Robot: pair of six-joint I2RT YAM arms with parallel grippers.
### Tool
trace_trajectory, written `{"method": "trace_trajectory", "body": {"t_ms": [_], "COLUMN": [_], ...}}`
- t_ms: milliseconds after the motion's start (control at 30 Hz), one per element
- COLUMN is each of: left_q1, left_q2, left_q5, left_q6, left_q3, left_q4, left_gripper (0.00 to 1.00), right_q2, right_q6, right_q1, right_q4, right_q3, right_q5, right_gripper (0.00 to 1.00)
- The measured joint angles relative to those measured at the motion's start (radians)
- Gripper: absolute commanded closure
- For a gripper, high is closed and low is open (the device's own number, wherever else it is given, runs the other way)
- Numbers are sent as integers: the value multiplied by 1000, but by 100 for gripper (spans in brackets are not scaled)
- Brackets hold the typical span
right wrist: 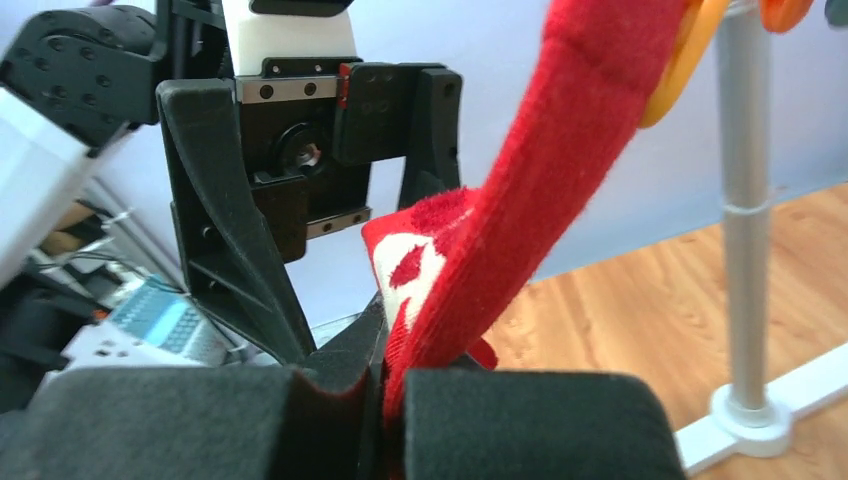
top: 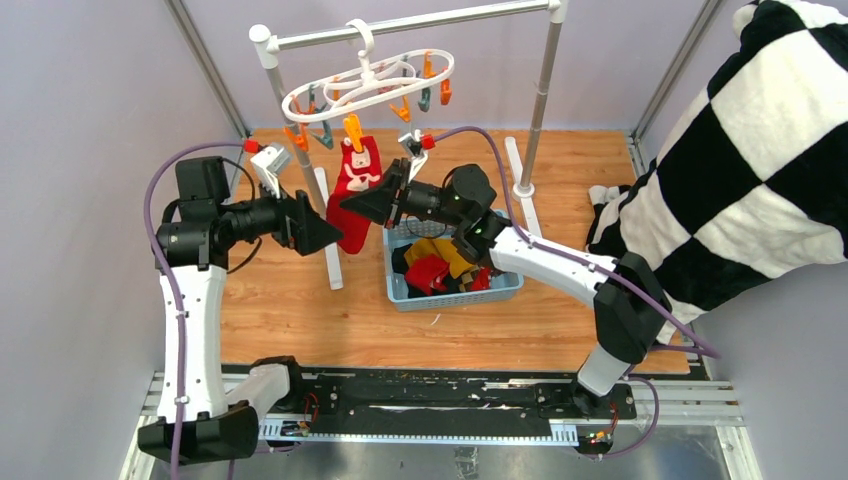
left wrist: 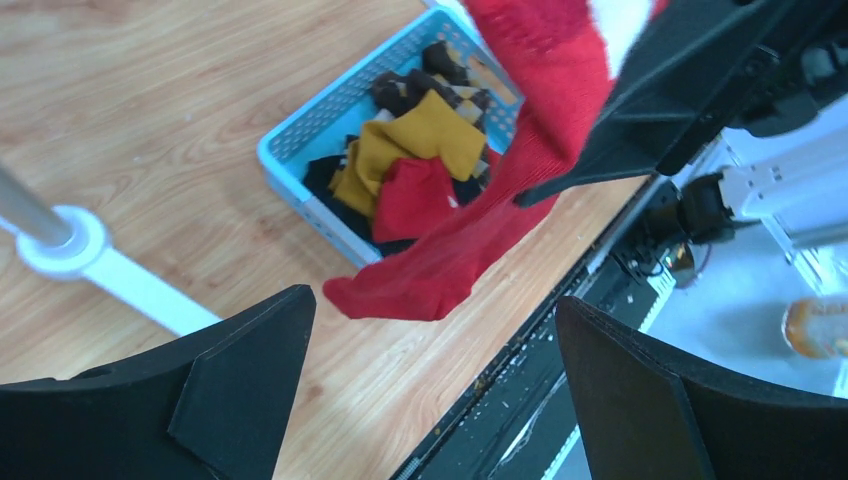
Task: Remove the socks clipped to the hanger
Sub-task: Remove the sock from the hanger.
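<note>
Between the clamped fingers of the right pincer (right wrist: pixel 385 395) sits the red sock (right wrist: pixel 540 190), its top above the pincer on an orange peg (top: pixel 353 130) of the hanger (top: pixel 370 85). Facing it, the left pincer (top: pixel 325 232) gapes wide, empty. Below lies a basket (top: pixel 400 298) of loose socks (top: pixel 440 265).

Hanger (top: pixel 370 85) on rail (top: pixel 420 22) at back, sock (top: pixel 362 160) hanging beneath it, basket (top: pixel 455 293) of socks (top: pixel 435 268) just right of it.
</note>
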Motion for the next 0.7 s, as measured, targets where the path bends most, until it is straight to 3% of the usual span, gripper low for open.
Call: {"method": "trace_trajectory", "body": {"t_ms": [200, 333, 400, 533, 667, 700], "left_q1": [-63, -72, -78, -82, -83, -83], "left_q2": [14, 31, 34, 30, 14, 9], "left_q5": [59, 121, 146, 185, 188, 186], "left_q6": [46, 69, 79, 98, 106, 107], "left_q3": [1, 1, 1, 0, -13, -17], "left_q4": [0, -1, -1, -2, -3, -3], "left_gripper": [1, 12, 24, 73, 92, 96], "right_q2": [21, 53, 67, 74, 72, 69], "right_q6": [217, 330, 370, 436, 480, 487], "right_q1": [-13, -16, -20, -28, -41, -47], "right_q4": [101, 153, 164, 171, 179, 180], "right_q3": [-11, -11, -11, -11, -19, -29], "right_q5": [-80, -114, -123, -128, -112, -102], "right_gripper": [100, 100, 99, 86, 68, 56]}}
